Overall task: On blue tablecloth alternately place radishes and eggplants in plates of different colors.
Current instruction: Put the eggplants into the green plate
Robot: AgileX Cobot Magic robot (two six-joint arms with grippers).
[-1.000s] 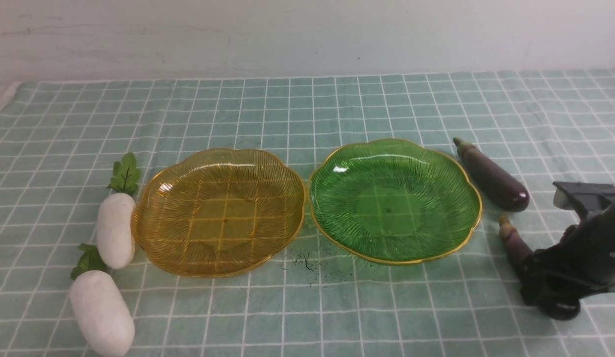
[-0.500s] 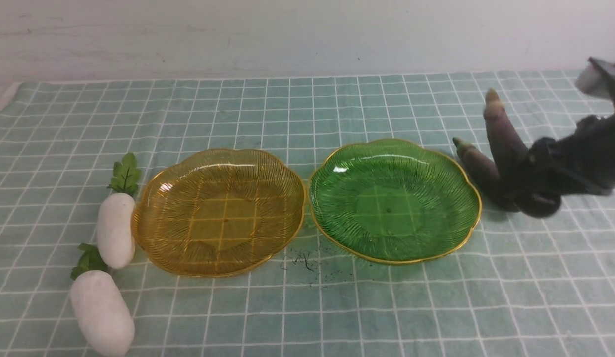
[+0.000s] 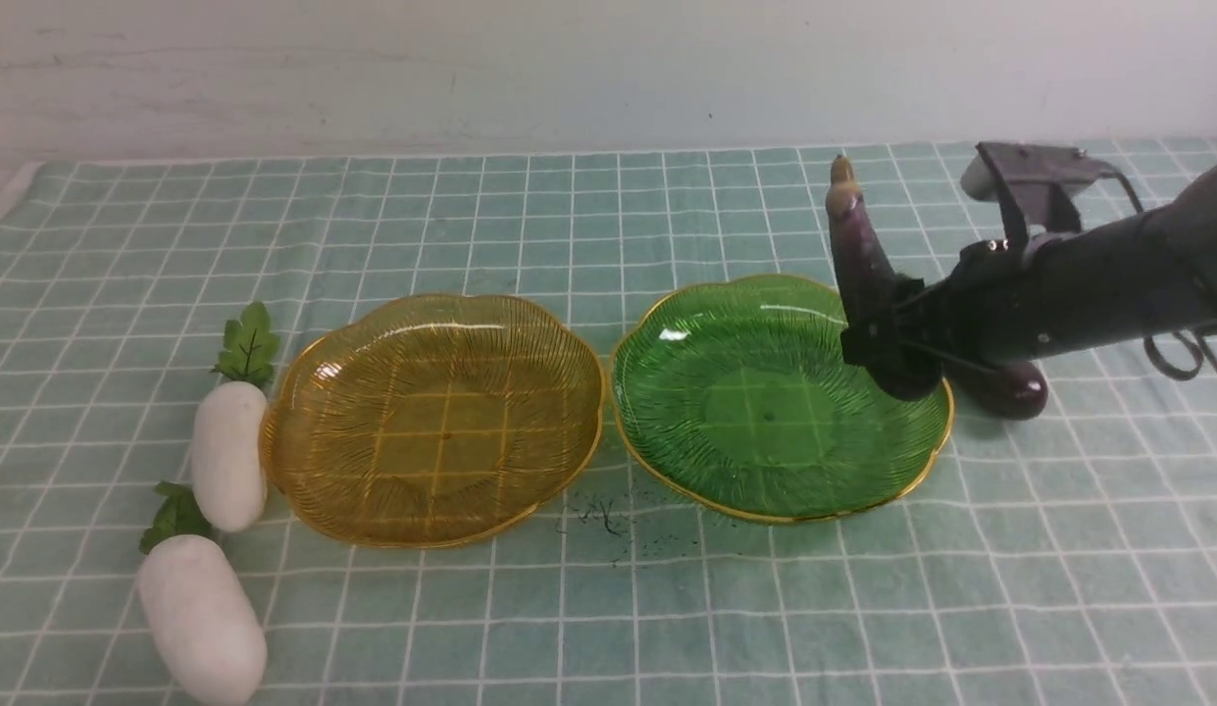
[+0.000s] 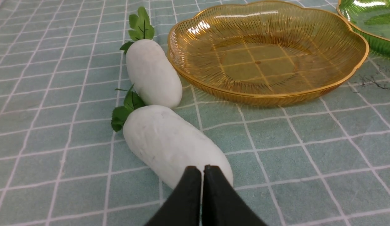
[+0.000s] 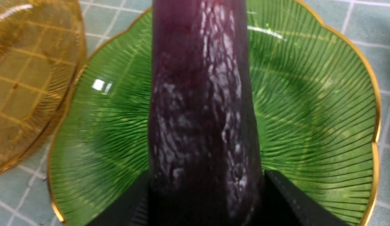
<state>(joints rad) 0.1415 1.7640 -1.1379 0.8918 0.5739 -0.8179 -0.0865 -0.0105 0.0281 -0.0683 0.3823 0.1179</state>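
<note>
On the blue tablecloth [image 3: 608, 608] an amber plate [image 3: 431, 422] and a green plate [image 3: 765, 412] lie side by side, both empty. Two white radishes [image 3: 228, 453] [image 3: 201, 618] lie left of the amber plate. My right gripper [image 3: 883, 338] holds a dark-purple eggplant [image 3: 858, 255], stem up, above the green plate's right rim. The wrist view shows this eggplant [image 5: 201, 110] between the fingers [image 5: 286, 197] over the green plate [image 5: 308, 110]. A second eggplant [image 3: 1015, 387] lies behind the arm. My left gripper [image 4: 202, 171] is shut and empty at the near radish [image 4: 169, 144].
Dark specks [image 3: 608, 515] mark the cloth in front of the gap between the plates. A white wall [image 3: 608, 69] stands behind the table. The cloth's left edge [image 3: 10, 196] shows at the far left.
My right gripper has lifted the eggplant off the cloth at the front right and carried it up and left to the green plate's right rim. Radishes and plates have not moved.
</note>
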